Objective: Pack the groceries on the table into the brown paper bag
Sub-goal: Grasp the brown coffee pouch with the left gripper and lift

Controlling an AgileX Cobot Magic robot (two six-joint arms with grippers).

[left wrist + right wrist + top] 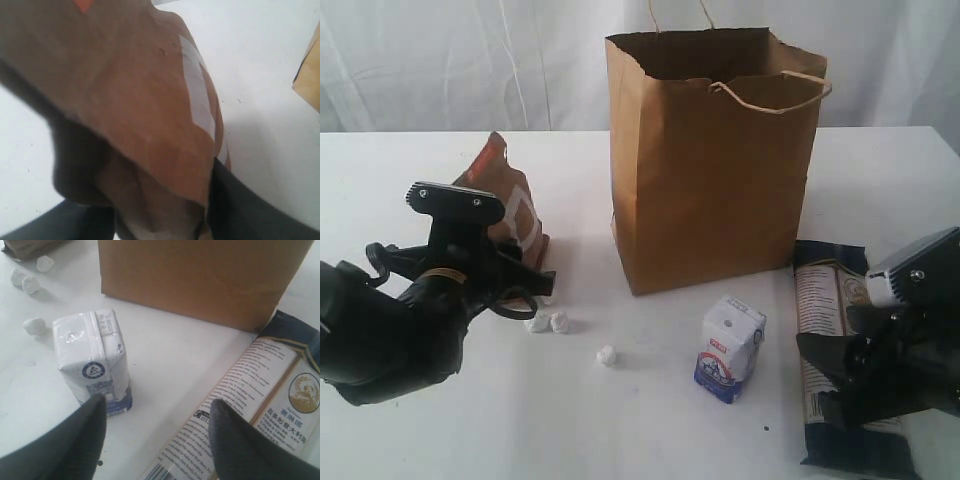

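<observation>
To the left of the tall kraft-brown paper bag, your left gripper is at the foot of the small crinkled brown foil pouch, which stands on the wide white tabletop. In the left wrist view the pouch fills the frame and sits between the dark fingers. The blur hides whether the jaws have actually clamped it, so I cannot tell if you have a hold.

I read this step as picking up the pouch. Lift high enough to clear the bag's jagged rim and carry the pouch rightward over the mouth, keeping clear of the pale cord handle that droops across the opening. Foil that crinkly may slip or fold in the jaws.

A few small white lumps lie on the table between the pouch and the bag's front; leave them.

Just in front of the bag, toward its right corner, the small white-and-blue carton stands upright. Your right gripper hovers near it with its jaws parted and nothing between them. The long dark noodle packet lies flat on the table beside the bag's right corner.

Three items are visibly unpacked, and the bag's inside is hidden.
</observation>
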